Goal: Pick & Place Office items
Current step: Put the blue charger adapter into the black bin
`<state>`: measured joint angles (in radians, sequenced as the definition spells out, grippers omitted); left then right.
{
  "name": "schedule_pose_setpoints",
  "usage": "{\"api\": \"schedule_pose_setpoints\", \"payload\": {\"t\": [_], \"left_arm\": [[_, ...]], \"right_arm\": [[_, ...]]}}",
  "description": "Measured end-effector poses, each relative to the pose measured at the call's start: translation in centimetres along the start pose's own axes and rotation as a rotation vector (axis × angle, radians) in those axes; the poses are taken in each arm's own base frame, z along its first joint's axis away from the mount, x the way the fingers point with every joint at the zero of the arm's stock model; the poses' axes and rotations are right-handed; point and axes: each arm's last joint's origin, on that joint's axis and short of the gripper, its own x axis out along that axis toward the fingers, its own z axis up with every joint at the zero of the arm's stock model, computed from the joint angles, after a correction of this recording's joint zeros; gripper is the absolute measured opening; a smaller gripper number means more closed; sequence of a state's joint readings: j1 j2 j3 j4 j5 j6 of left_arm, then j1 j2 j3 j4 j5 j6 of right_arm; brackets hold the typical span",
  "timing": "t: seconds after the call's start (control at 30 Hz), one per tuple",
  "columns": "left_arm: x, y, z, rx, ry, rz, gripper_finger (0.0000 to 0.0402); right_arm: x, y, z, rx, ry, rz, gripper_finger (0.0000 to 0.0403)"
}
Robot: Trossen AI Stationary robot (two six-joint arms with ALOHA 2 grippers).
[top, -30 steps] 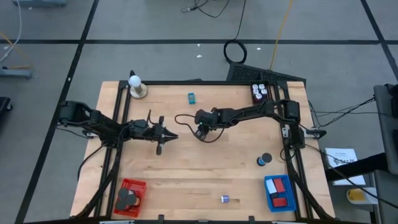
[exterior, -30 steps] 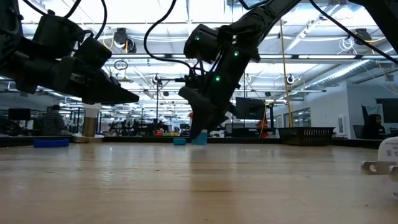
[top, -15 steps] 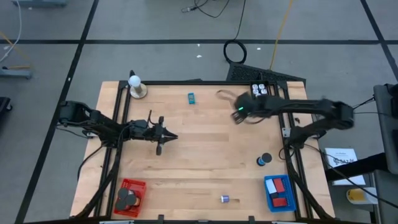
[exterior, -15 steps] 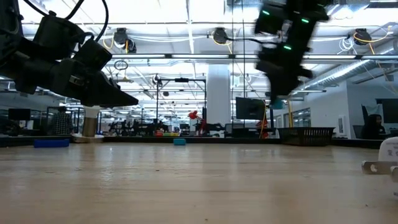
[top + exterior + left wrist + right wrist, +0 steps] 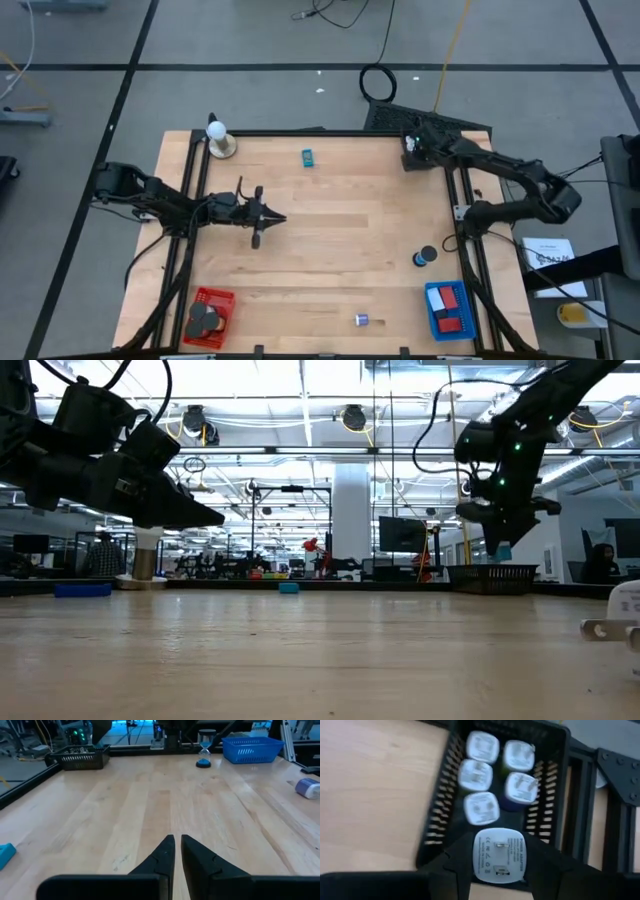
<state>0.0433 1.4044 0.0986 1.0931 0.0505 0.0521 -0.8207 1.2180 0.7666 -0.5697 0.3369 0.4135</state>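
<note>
**Charger over the black basket, ready to drop**

Here the right gripper [image 5: 497, 870] is clamped on a white plug-in charger [image 5: 498, 855], holding it by its two flat sides with the labelled, pronged face turned toward the wrist camera. It hangs above the black mesh basket [image 5: 418, 148] at the far right corner of the counter [image 5: 330, 250], where five similar white chargers [image 5: 481, 745] already lie close together.

The charger looks like a hard, smooth plastic block: light, stiff, not likely to give under the fingers, but slick enough to twist if pinched off-centre. The flat side faces are the sensible place to hold it, clear of the metal prongs, and that is how it sits now. Released from this height it would probably land among the others with little risk beyond a bounce against the mesh wall.

The left gripper [image 5: 176, 851] waits over the left middle of the counter with its fingers together and nothing between them.

Other pieces lie well apart: a small teal block [image 5: 308, 156] near the far edge, a black round piece [image 5: 426, 256] near the right edge, and a small purple-and-white piece [image 5: 362, 320] near the front edge. The red basket [image 5: 210, 311] sits at the front left corner with dark discs inside, the blue basket [image 5: 447, 309] at the front right corner with red and white blocks.
</note>
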Motion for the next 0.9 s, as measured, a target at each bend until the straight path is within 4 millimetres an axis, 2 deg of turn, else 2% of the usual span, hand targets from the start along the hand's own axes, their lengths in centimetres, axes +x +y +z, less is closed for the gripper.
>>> {"api": "schedule_pose_setpoints", "payload": {"t": [0.2, 0.43, 0.6, 0.9], "left_arm": [[0.0, 0.0, -0.1, -0.001, 0.006, 0.0, 0.004], [0.0, 0.0, -0.2, -0.004, 0.019, -0.001, 0.004], [0.0, 0.0, -0.2, -0.006, 0.02, -0.001, 0.004], [0.0, 0.0, -0.2, -0.006, 0.02, -0.001, 0.004]], "right_arm": [[2.4, -0.8, 0.4, 0.028, 0.059, -0.062, 0.0132], [4.1, -0.8, 0.6, 0.028, 0.082, -0.08, 0.0132], [4.9, -0.6, 0.6, 0.014, 0.097, -0.102, 0.0137], [5.4, -0.8, 0.3, 0.016, 0.13, -0.1, 0.0181]]}}
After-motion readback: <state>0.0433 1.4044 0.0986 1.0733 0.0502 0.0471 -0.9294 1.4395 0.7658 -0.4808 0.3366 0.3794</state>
